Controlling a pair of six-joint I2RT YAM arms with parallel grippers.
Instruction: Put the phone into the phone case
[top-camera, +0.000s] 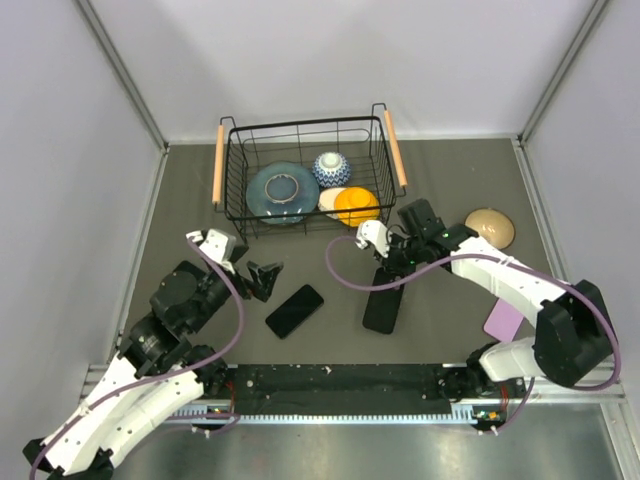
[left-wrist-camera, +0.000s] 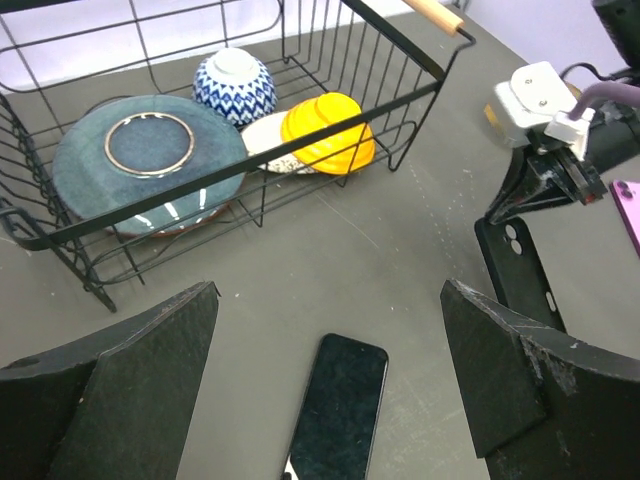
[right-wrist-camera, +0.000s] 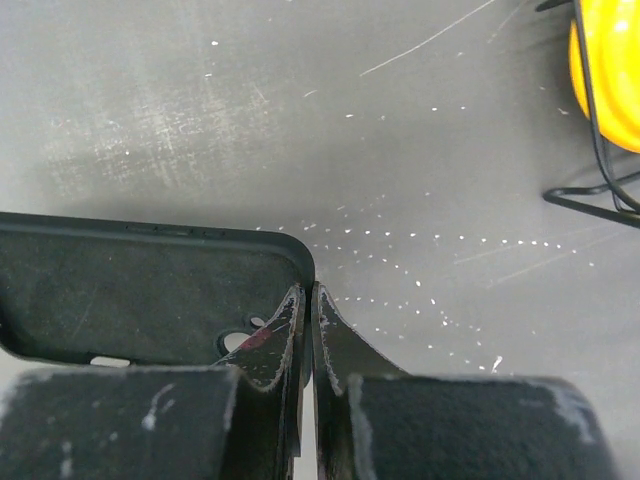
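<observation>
Pinching end wall of phone case (right-wrist-camera: 130, 290): right end effector (right-wrist-camera: 310, 305).

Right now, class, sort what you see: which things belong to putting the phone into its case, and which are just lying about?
Job: phone; phone case; right pincer, pinching the case's rim; left pincer, open near the phone.

Lying about: wire basket; blue plate; patterned bowl; yellow bowl; tan bowl; purple phone.

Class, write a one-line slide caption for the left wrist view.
Open left gripper aimed at the phone; right gripper pinching one end of the phone case, wire basket behind.
</observation>
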